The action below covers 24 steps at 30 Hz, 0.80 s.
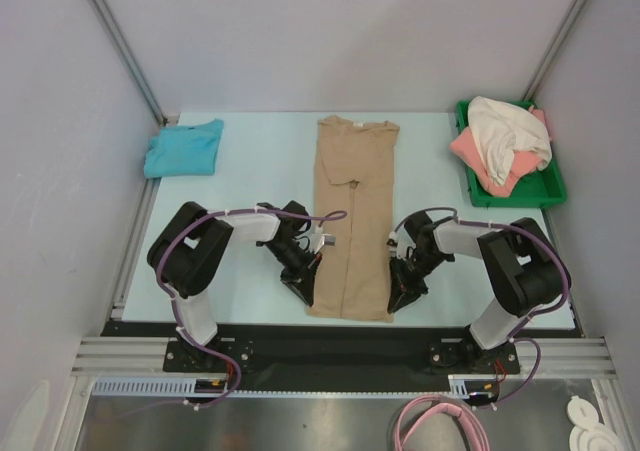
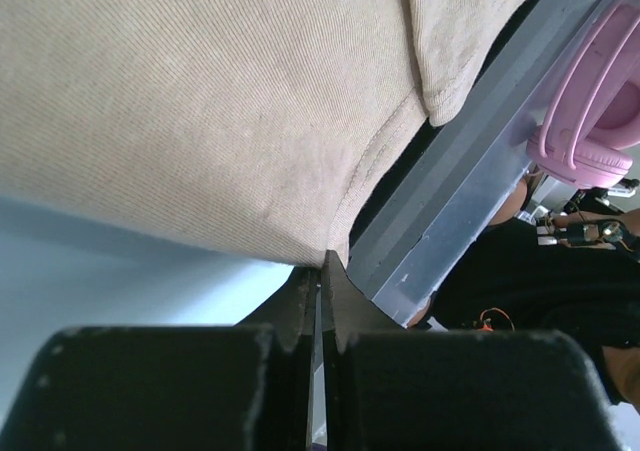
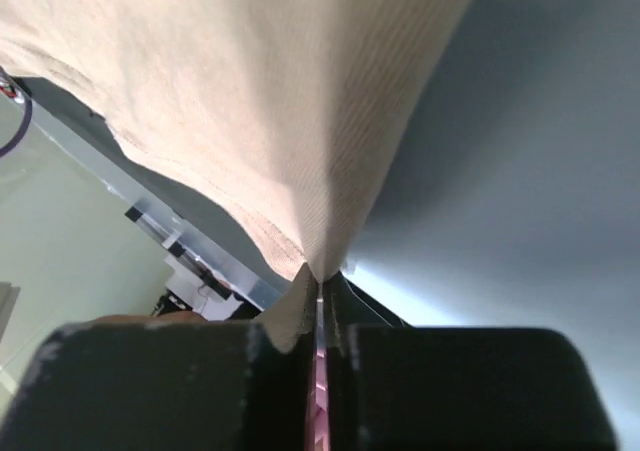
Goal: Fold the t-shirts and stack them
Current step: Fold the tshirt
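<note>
Pale table (image 1: pixel 250 171) bears the tan t-shirt (image 1: pixel 352 211), folded long and narrow

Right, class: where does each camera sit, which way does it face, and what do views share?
Top external: above and behind the robot, facing down on the table; both arms show.
Left wrist: on the left arm, facing along the shut left tool to the tan t-shirt.
Right wrist: likewise, right tool pinching that shirt.
Shared: the shirt.
</note>
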Each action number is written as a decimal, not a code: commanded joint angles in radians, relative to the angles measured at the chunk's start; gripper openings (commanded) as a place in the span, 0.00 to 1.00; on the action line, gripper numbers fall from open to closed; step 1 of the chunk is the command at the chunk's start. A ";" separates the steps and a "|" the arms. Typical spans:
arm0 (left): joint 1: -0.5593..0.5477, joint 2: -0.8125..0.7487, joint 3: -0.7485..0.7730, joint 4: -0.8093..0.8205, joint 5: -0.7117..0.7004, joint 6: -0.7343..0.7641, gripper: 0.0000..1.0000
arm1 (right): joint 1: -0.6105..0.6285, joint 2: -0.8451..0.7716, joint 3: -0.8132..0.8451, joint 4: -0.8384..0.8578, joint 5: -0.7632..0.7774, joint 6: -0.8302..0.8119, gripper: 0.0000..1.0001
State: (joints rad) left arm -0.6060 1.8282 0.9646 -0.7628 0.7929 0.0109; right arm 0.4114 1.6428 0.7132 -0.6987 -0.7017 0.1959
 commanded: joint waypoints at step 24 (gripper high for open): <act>0.141 -0.084 0.437 -0.164 -0.139 0.144 0.00 | -0.138 -0.310 0.268 -0.061 -0.010 -0.141 0.00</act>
State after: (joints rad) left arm -0.4789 1.7485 1.3308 -0.9005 0.6735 0.1257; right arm 0.2775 1.3346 0.9146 -0.7750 -0.7078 0.0807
